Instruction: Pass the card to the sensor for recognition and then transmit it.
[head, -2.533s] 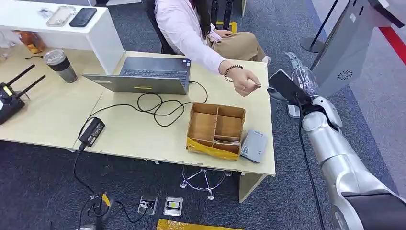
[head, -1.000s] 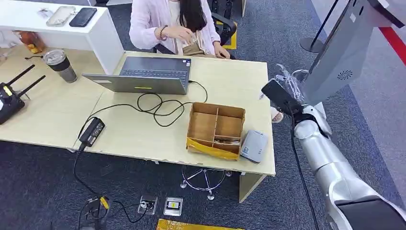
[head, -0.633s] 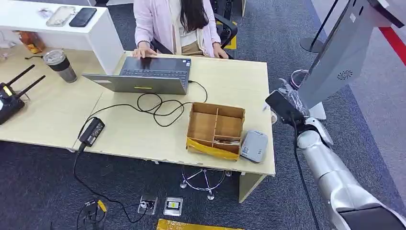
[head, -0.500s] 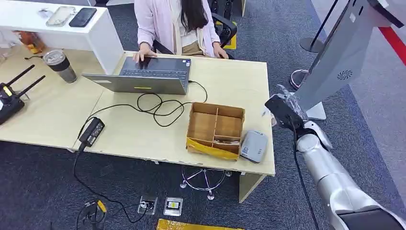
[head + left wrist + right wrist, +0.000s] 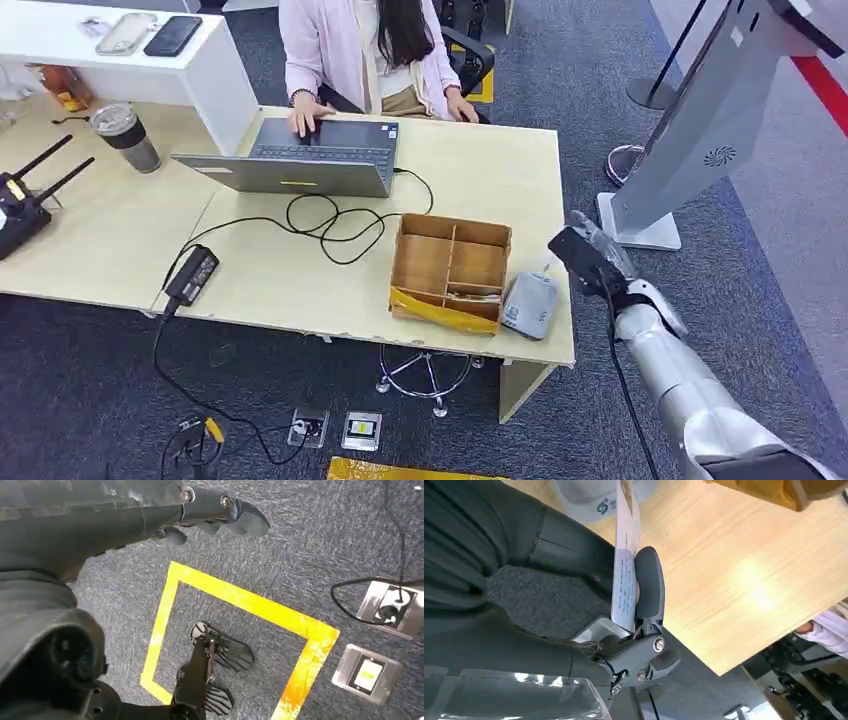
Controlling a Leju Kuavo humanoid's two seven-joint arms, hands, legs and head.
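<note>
My right hand [image 5: 590,260] hovers at the table's right edge, just right of the grey sensor [image 5: 530,305]. In the right wrist view the hand [image 5: 624,605] pinches a white printed card [image 5: 626,555] between the thumb and dark fingers. The card stands edge-on above the wooden tabletop [image 5: 734,580], its far end near the grey sensor [image 5: 594,500]. My left hand [image 5: 210,510] hangs over the carpet and holds nothing, its fingers loosely apart.
A compartmented cardboard box [image 5: 452,270] sits directly left of the sensor. A person [image 5: 370,50] types on a laptop [image 5: 310,155] at the far side. Black cables [image 5: 330,220] and a power brick [image 5: 192,272] lie mid-table. A grey kiosk [image 5: 700,120] stands to the right.
My right hand has drawn back from near the kiosk and come down beside the sensor at the table's right edge. The person pulled the outstretched hand back and now types on the laptop.
</note>
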